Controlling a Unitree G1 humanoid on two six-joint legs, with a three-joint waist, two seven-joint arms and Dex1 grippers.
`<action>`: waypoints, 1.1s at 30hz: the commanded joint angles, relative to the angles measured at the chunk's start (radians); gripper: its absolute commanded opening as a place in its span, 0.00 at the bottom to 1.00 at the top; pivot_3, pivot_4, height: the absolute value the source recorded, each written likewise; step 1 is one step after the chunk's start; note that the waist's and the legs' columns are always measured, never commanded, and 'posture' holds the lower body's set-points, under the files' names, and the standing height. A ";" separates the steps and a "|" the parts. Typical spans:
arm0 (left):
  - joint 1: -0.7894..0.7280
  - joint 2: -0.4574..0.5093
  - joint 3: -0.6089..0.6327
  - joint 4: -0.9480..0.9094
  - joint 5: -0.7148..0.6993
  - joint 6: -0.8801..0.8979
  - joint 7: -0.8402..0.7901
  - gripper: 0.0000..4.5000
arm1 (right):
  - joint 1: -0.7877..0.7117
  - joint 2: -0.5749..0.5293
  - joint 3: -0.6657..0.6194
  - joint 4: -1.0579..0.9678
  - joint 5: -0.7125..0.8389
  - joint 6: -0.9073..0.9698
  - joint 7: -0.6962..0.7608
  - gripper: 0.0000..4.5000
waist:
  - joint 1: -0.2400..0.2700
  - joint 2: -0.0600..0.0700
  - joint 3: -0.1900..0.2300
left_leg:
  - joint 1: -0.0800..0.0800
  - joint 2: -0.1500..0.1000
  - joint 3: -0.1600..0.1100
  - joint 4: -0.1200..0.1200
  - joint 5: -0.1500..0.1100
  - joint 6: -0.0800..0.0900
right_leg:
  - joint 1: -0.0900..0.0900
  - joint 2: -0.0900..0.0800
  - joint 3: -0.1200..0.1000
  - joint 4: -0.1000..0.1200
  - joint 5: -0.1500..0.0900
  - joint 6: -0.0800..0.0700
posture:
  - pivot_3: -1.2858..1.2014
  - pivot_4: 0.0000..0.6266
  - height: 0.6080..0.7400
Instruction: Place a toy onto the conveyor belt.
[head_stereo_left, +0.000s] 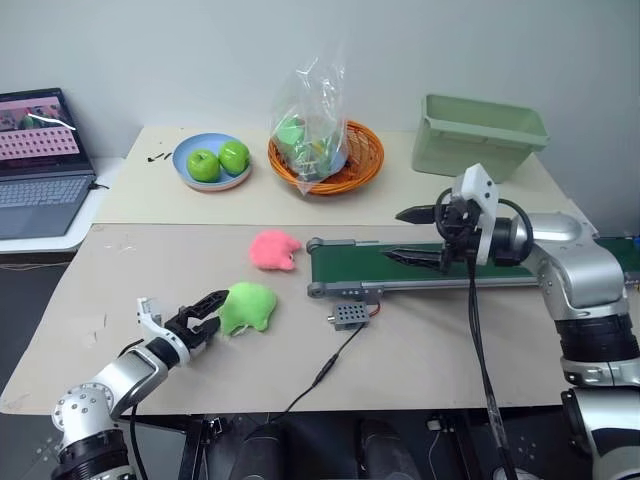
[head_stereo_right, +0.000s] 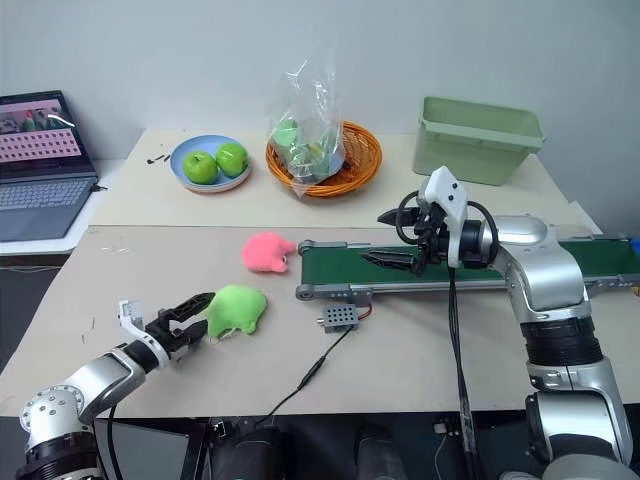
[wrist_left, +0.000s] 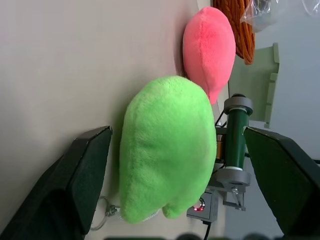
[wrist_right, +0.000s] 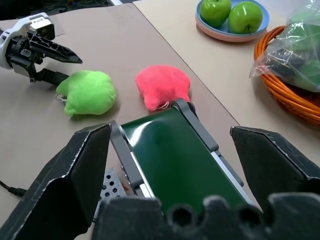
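Partly hidden, the conveyor belt (head_stereo_left: 420, 262) has its middle stretch covered by the right gripper (head_stereo_left: 420, 236) and that arm, and its far right end runs out of the head views. Inside the clear bag (head_stereo_left: 312, 115) in the orange basket (head_stereo_left: 352, 170), the green contents are too crumpled behind the plastic to identify. The laptop (head_stereo_left: 38, 160) is cut off at the left edge.

Low over the table, the left gripper (head_stereo_right: 190, 318) has its jaws spread wide and holds nothing; one black fingertip (head_stereo_right: 203, 298) reaches the near side of the lime-green toy (head_stereo_right: 238, 309), though actual contact cannot be made out. From the left wrist camera the toy (wrist_left: 167, 175) sits between the two open fingers with clear gaps on both sides.

The right gripper hovers above the belt with its jaws also wide apart and empty.

The toy lies on the tan table (head_stereo_left: 120, 280), off the belt, just beside the belt's left roller end and near the pink plush (head_stereo_left: 273, 250), the two apart. A small grey box (head_stereo_left: 349, 315) sits by the belt frame. Two green apples (head_stereo_left: 218, 160) rest on a blue plate (head_stereo_left: 190, 150); a pale green bin (head_stereo_left: 480, 135) stands behind.
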 joint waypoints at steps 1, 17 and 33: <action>-0.013 -0.019 -0.024 0.004 -0.031 0.021 -0.001 1.00 | -0.009 -0.028 -0.033 -0.044 -0.005 -0.018 -0.013 1.00 | 0.000 0.000 0.000 | 0.000 0.000 0.000 0.000 0.000 0.000 | 0.000 0.000 0.000 0.000 0.000 0.000 | 0.52 0.24 1.00; -0.009 -0.022 -0.099 -0.061 0.151 -0.105 -0.175 0.05 | -0.003 -0.041 -0.036 -0.054 0.000 -0.014 -0.030 1.00 | 0.001 0.004 -0.002 | 0.001 0.000 0.001 0.000 0.000 0.000 | 0.001 0.000 0.000 0.000 0.000 0.000 | 0.52 0.24 1.00; -0.411 0.338 -0.637 -0.240 1.214 -0.876 -0.318 0.05 | -0.028 -0.033 -0.021 -0.024 -0.007 -0.024 -0.022 1.00 | 0.004 0.003 -0.002 | -0.003 -0.001 0.000 0.000 0.000 0.000 | 0.000 0.000 -0.001 -0.002 0.000 0.000 | 0.52 0.24 1.00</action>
